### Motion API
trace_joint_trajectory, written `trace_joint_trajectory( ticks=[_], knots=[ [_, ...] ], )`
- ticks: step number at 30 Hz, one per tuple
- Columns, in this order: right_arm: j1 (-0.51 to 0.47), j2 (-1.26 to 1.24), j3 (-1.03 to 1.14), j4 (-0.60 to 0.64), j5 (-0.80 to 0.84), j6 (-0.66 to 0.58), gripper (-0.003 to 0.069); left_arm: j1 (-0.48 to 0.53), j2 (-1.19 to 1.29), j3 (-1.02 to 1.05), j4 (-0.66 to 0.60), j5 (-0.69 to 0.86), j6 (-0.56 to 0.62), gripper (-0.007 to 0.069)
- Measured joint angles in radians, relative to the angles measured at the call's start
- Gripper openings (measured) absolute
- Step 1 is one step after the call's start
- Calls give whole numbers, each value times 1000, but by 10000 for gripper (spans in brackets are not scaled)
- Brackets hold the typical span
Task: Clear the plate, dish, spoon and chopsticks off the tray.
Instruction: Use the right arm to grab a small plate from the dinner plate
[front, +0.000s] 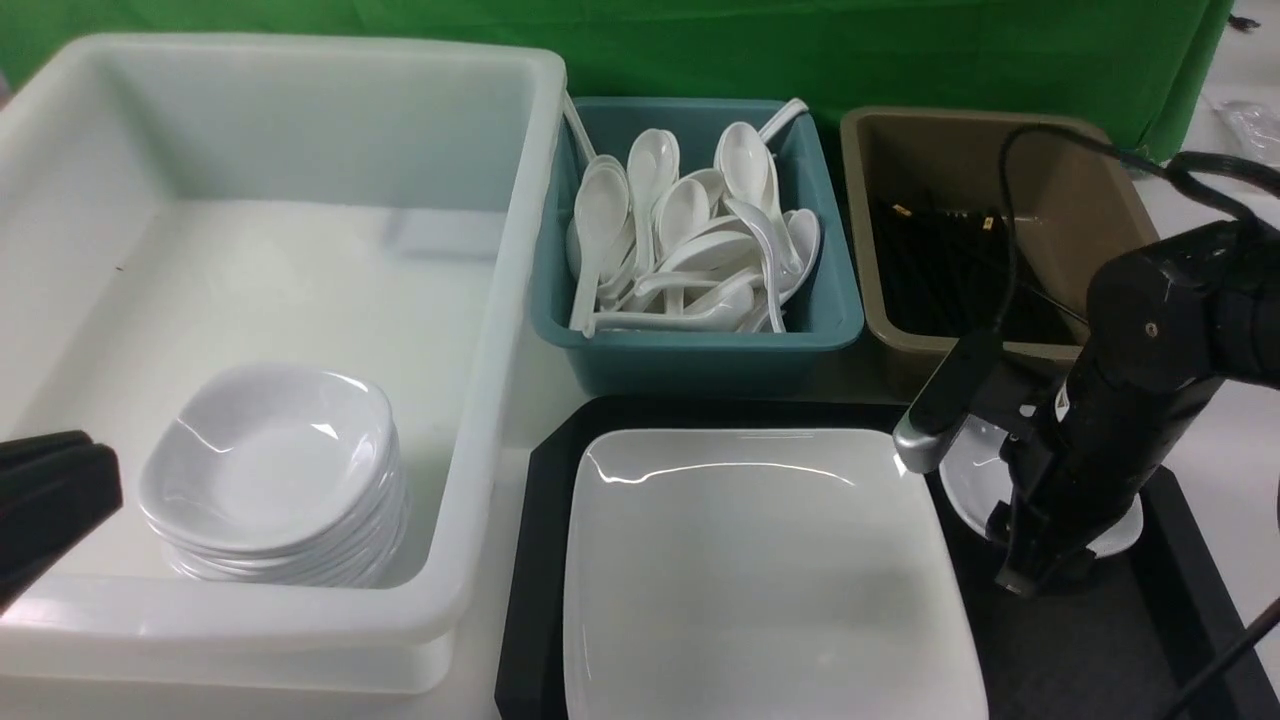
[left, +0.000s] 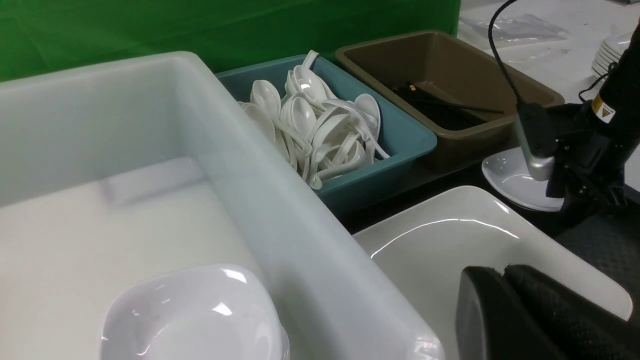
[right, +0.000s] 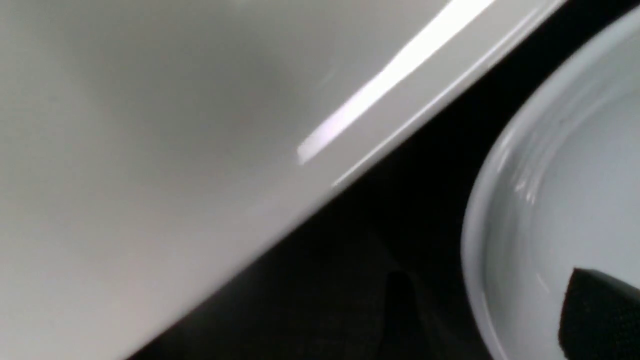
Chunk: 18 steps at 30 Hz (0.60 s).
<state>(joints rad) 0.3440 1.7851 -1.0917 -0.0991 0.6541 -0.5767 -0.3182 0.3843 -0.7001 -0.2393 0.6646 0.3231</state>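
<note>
Right gripper (front: 1022, 575), jaws spread wide astride the rim of the dish (front: 972, 478) near its 6 o'clock, at the tray's (front: 1085, 650) 2 o'clock beside the plate (front: 760, 570), should, I judge, seat fully before pinching, then lift straight up, clear of the plate's edge.

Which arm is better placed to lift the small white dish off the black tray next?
Right. The right end effector sits low at the dish on the far right of the tray, jaws open astride its rim. The left end effector is shut, off near the white bin.
</note>
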Motion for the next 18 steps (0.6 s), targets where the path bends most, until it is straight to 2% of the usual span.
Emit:
trace_joint_trajectory(
  ticks=[7, 9, 11, 16, 18],
  knots=[
    [0, 55, 0, 0, -83, -16, 407, 0, 0, 0, -3, 7, 4, 17],
    [0, 61, 0, -1, -90, -18, 356, 0, 0, 0, -3, 7, 4, 17],
    [0, 58, -1, -7, -88, -23, 274, 0, 0, 0, -3, 10, 8, 17],
    [8, 25, -15, -26, -8, -9, 215, 0, 0, 0, -3, 20, 19, 17],
    [31, -29, -15, -25, 53, 42, 154, 0, 0, 0, -3, 26, 27, 17]
  ],
)
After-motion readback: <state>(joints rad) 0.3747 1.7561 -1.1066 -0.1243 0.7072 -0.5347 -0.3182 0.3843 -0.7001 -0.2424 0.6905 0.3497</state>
